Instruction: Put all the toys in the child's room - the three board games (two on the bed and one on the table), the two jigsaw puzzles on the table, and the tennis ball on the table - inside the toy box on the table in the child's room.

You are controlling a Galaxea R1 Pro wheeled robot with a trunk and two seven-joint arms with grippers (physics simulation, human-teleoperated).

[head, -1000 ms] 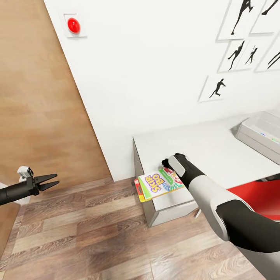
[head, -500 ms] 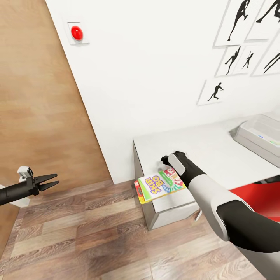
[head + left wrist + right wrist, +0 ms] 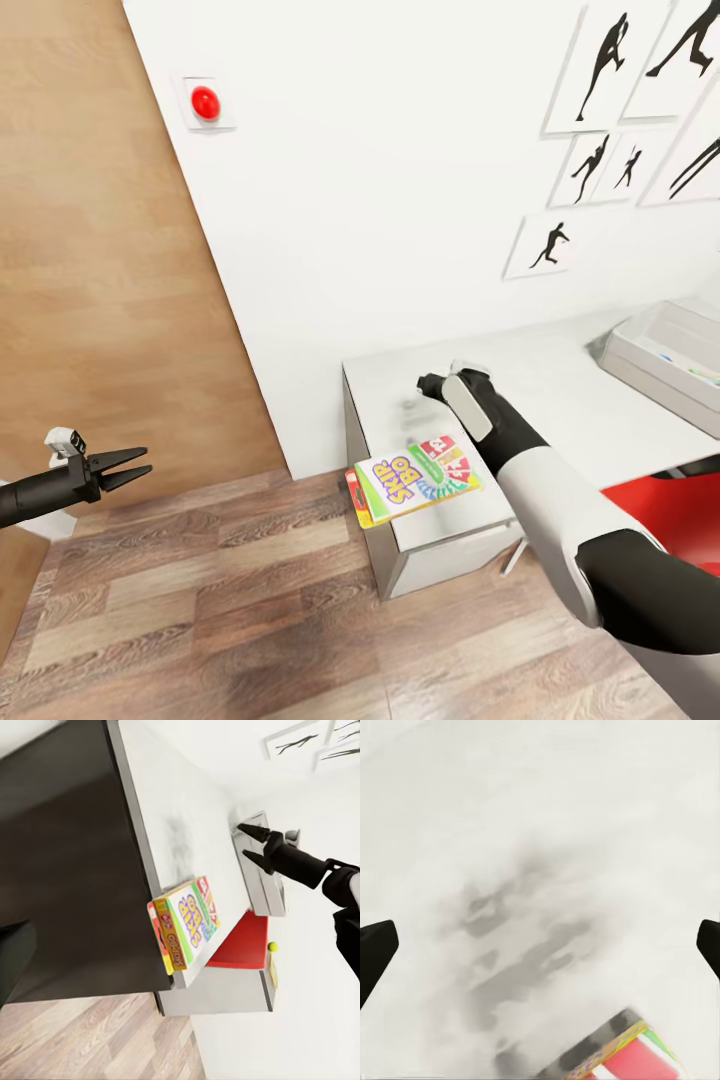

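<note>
Wall (image 3: pixel 380 200): white, hung with black sports silhouette pictures (image 3: pixel 548 245) and a red button (image 3: pixel 205 102).
Floor (image 3: pixel 250 610): wood plank.
Table (image 3: pixel 560 390): white top against the wall.
Toy box (image 3: pixel 670 360): grey bin on the table's far end, well apart from the game.
Right gripper (image 3: pixel 253 844): above the table just beyond the game, fingers spread wide, nothing between them.
Left gripper (image 3: pixel 128 467): over the floor, well apart from the table, fingers slightly parted, empty.
Game (image 3: pixel 415 478): yellow-green box flat on the table's near corner, overhanging the edge.
Ball (image 3: pixel 273 946): small, yellow-green, seen beyond the red surface.
</note>
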